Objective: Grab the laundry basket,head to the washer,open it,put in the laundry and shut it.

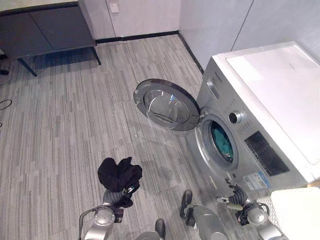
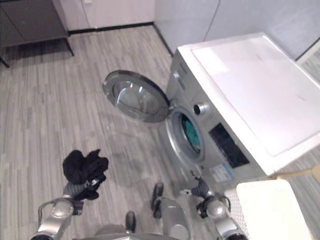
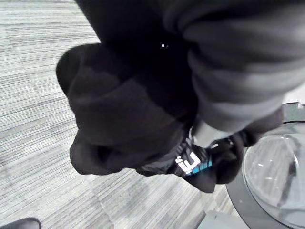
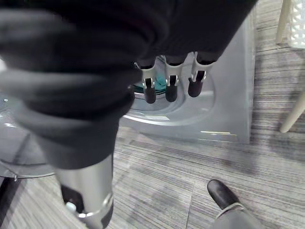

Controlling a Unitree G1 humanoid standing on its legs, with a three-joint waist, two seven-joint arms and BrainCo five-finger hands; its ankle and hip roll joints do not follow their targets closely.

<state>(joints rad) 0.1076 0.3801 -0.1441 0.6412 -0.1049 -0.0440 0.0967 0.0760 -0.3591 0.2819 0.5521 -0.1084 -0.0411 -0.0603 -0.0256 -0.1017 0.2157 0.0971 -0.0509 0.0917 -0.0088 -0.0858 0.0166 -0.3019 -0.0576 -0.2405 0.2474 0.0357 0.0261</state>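
Note:
A bunched black garment (image 1: 119,173) is held up above the floor, with my left hand (image 1: 121,198) shut on it from above; in the left wrist view the black garment (image 3: 128,109) covers most of the hand. The grey washer (image 1: 270,85) stands at the right with its round door (image 1: 166,104) swung open to the left. Teal laundry (image 1: 222,142) lies inside the drum. My right hand (image 1: 234,193) hangs open by the washer's lower front, its fingers (image 4: 169,86) relaxed and holding nothing. The white laundry basket (image 1: 299,212) stands at the lower right beside the washer.
A dark cabinet (image 1: 45,27) on thin legs stands against the far wall at the upper left. Grey plank floor (image 1: 75,125) stretches between it and the washer. A white wall (image 1: 215,20) runs behind the washer.

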